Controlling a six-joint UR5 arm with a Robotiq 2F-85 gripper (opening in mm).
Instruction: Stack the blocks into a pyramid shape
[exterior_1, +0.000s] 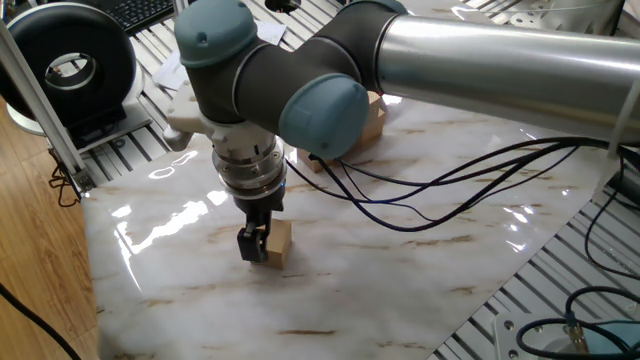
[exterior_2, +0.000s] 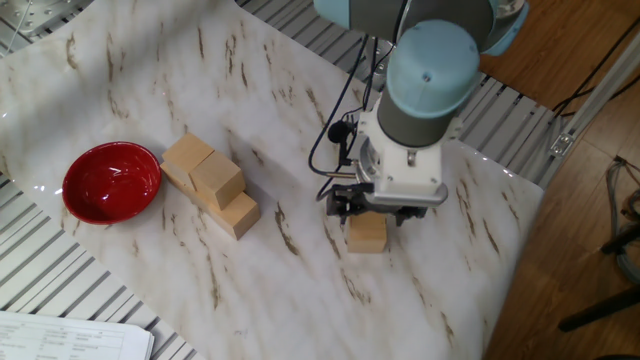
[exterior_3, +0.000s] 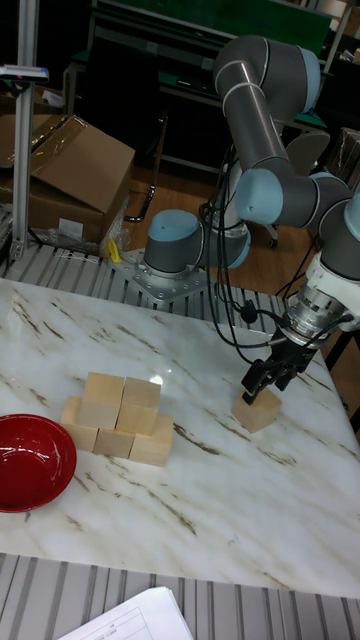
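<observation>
My two-finger gripper (exterior_3: 268, 379) sits low over the lone light-tan wooden cube (exterior_3: 258, 409), hiding part of its top. The fingers are open and do not grasp it. The arm masks most of the stacked tan cubes (exterior_1: 368, 118) in one fixed view.

Blocks (exterior_3: 117, 416) pale bare wood, matt, faint grain, same on lone block (exterior_3: 258, 409); table (exterior_2: 240, 120) top glossy marble-look slab, white with brown veins, bright glare; red bowl (exterior_2: 111, 181) shiny, smooth; arm (exterior_1: 480, 60) brushed metal tube, matt grey-blue plastic caps; gripper (exterior_3: 268, 377) matt black; cables (exterior_1: 450, 190) smooth dark sheath.
</observation>
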